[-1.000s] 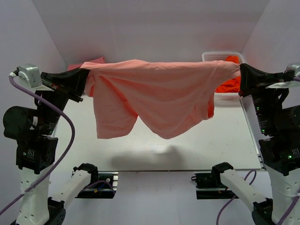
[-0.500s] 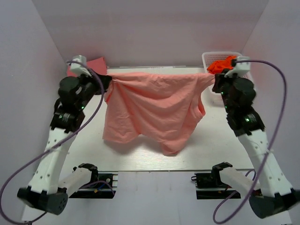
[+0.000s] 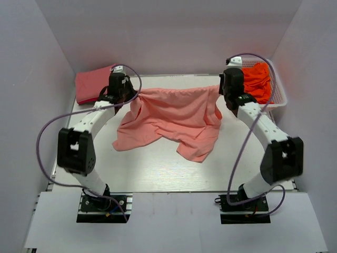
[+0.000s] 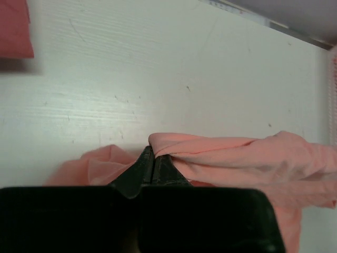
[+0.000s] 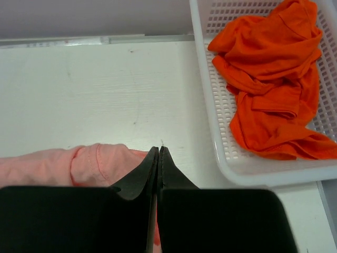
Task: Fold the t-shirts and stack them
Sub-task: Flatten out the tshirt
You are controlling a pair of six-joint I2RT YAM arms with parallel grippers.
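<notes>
A salmon pink t-shirt (image 3: 171, 113) hangs stretched between my two grippers at the far half of the table, its lower part crumpled on the tabletop. My left gripper (image 3: 135, 96) is shut on the shirt's left top corner; the left wrist view shows the jaws closed (image 4: 153, 152) with the fabric (image 4: 237, 158) bunched at the tips. My right gripper (image 3: 221, 89) is shut on the right top corner; the right wrist view shows the closed jaws (image 5: 159, 151) with the pink fabric (image 5: 79, 163) beside them. A folded rose pink t-shirt (image 3: 92, 84) lies at the back left.
A white plastic basket (image 3: 279, 100) at the back right holds crumpled orange garments (image 3: 259, 79); it also shows in the right wrist view (image 5: 210, 105). The white table (image 3: 158, 171) has walls on the left, right and back.
Both arms have reached far down, lowering the shirt from high above the table. The shirt's lower part now rests on the tabletop.
</notes>
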